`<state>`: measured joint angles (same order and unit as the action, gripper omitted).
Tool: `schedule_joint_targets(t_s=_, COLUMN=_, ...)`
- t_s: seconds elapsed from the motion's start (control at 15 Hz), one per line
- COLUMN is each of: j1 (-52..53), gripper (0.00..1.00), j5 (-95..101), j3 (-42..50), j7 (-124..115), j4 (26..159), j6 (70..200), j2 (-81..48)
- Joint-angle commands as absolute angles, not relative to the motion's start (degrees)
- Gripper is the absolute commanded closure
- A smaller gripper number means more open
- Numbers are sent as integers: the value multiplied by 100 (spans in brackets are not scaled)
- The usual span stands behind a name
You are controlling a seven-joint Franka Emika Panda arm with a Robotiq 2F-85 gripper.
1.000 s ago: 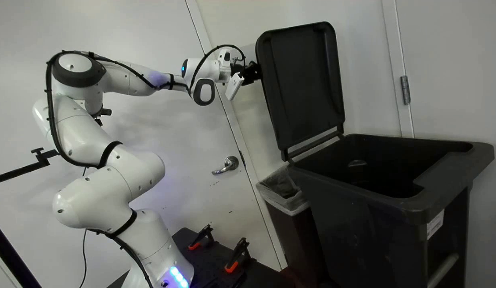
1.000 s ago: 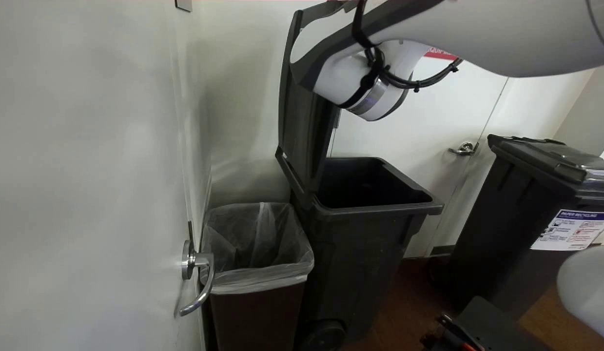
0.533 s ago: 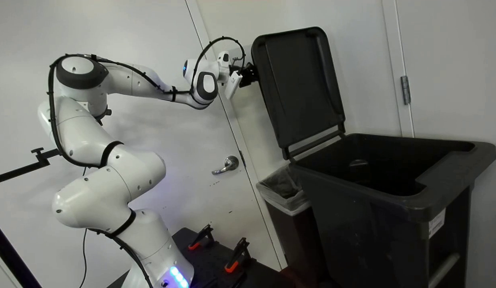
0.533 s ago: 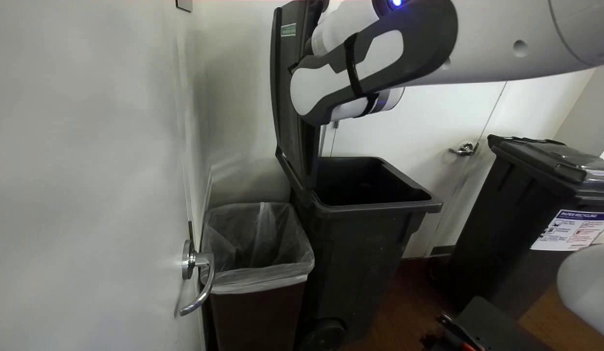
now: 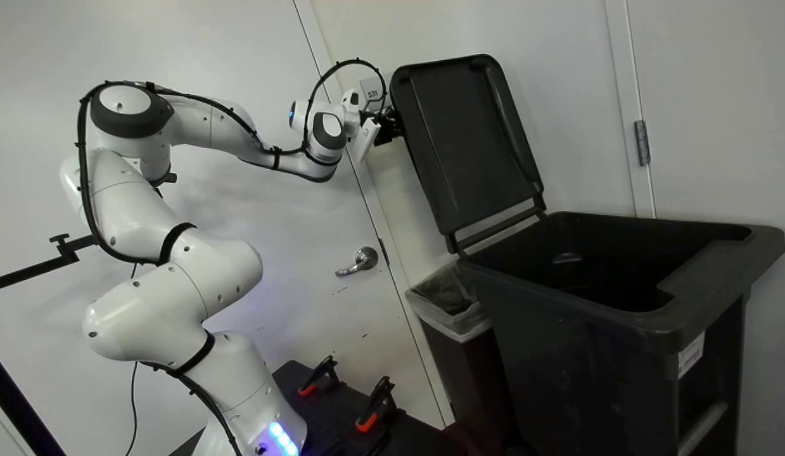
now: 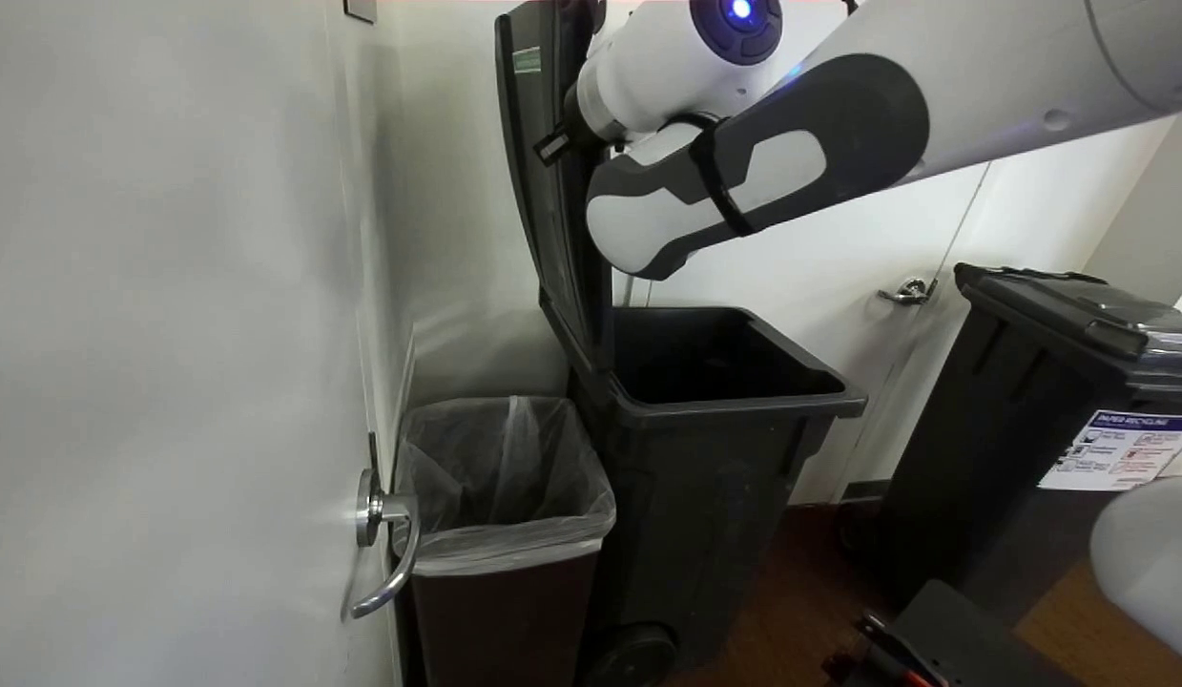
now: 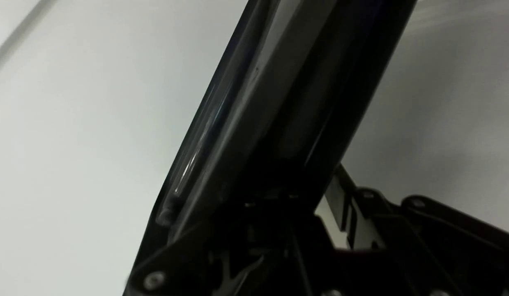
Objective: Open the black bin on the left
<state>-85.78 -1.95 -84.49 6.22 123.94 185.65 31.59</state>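
Black bin (image 5: 588,380) on the floor by the wall, just beside a brown trash can (image 6: 505,620) with a clear liner (image 6: 514,553) folded over its rim; can't tell if the two touch. The bin's lid (image 5: 468,145) is up on its hinges, roughly upright, mouth below uncovered, inside dark. White sticker (image 5: 691,354) under the rim, green label (image 6: 527,60) partly showing on the lid's outer face, wheel (image 6: 638,656) at the bottom. White arm (image 5: 164,304) reaches across at lid height, black gripper (image 5: 389,125) at the lid's side edge, toward the top. In the wrist view the fingers (image 7: 369,218) stand apart, lid edge running down between them, bright gap next to one finger; too dark to tell whether they're clamped on the lid or only around it. Arm base has blue lights (image 5: 282,438) on, by a black platform (image 5: 424,440) with two black-and-orange clamps (image 5: 377,402). White door (image 5: 316,316) behind the arm, metal lever handle (image 5: 360,261) on it; grey plate (image 5: 370,88) reading 531 shows past the wrist. Second black bin (image 6: 991,429) well apart, lid down, PAPER RECYCLING sheet (image 6: 1120,450) on it. Reddish-brown floor (image 6: 791,572) between the two bins.
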Motion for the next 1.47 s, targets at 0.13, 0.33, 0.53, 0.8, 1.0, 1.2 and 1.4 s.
schedule_joint_targets(t_s=0.13, j1=-9035, gripper=94, j5=243, j3=-8811, j7=193, j4=12397, j6=18426, j2=3110)
schedule_joint_targets(t_s=0.33, j1=-9256, gripper=94, j5=102, j3=-8852, j7=-94, j4=12337, j6=18504, j2=3656)
schedule_joint_targets(t_s=0.53, j1=-9414, gripper=94, j5=51, j3=-8890, j7=-282, j4=12294, j6=18540, j2=4116)
schedule_joint_targets(t_s=0.8, j1=-9482, gripper=94, j5=70, j3=-8948, j7=-377, j4=12257, j6=18466, j2=4382)
schedule_joint_targets(t_s=1.0, j1=-9516, gripper=94, j5=62, j3=-8972, j7=-423, j4=12195, j6=18449, j2=4502)
schedule_joint_targets(t_s=1.2, j1=-9525, gripper=94, j5=74, j3=-8974, j7=-417, j4=12160, j6=18440, j2=4614)
schedule_joint_targets(t_s=1.4, j1=-9510, gripper=55, j5=77, j3=-8970, j7=-412, j4=12156, j6=18424, j2=4662)
